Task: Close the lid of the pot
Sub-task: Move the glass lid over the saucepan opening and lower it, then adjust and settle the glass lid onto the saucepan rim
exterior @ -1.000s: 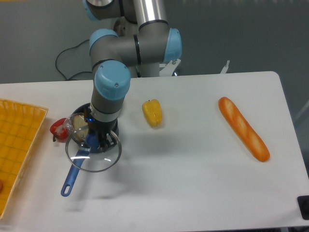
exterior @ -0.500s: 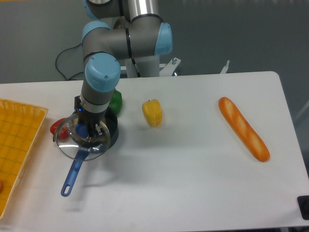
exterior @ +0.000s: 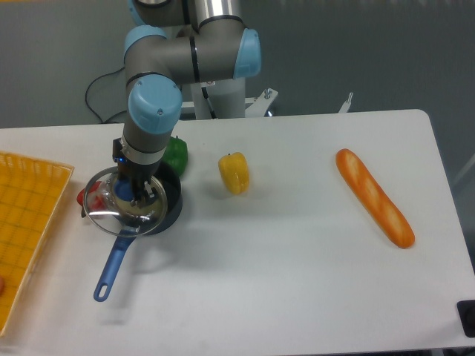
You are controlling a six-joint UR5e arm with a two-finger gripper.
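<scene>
Overhead view of a white surface [exterior: 282, 252] with the arm reaching down at its left side. The gripper [exterior: 136, 194] points down at a slant over the pot [exterior: 165, 208], its fingers closed on the blue knob of the lid [exterior: 119, 210]. The lid, a clear glass disc with a metal rim, sits over the pot but off-centre: its rim overhangs the pot to the left, while the pot's dark right wall shows uncovered at the right. Whether the lid rests on the pot's rim or hangs just above it cannot be told from this view. The pot stands at the left of the surface, and its long blue handle [exterior: 111, 267] runs toward the near left, raised above the surface. A green pepper [exterior: 177, 154] lies just beyond the pot on the far side, partly hidden by the arm. A red object [exterior: 83, 197] shows at the left edge of the lid, seen partly through the glass. A yellow pepper [exterior: 234, 172] lies to the right of the pot, apart from it. A long bread loaf [exterior: 373, 196] lies well apart at the right, angled from far left to near right. A yellow tray [exterior: 26, 222] occupies the left edge of the surface.
</scene>
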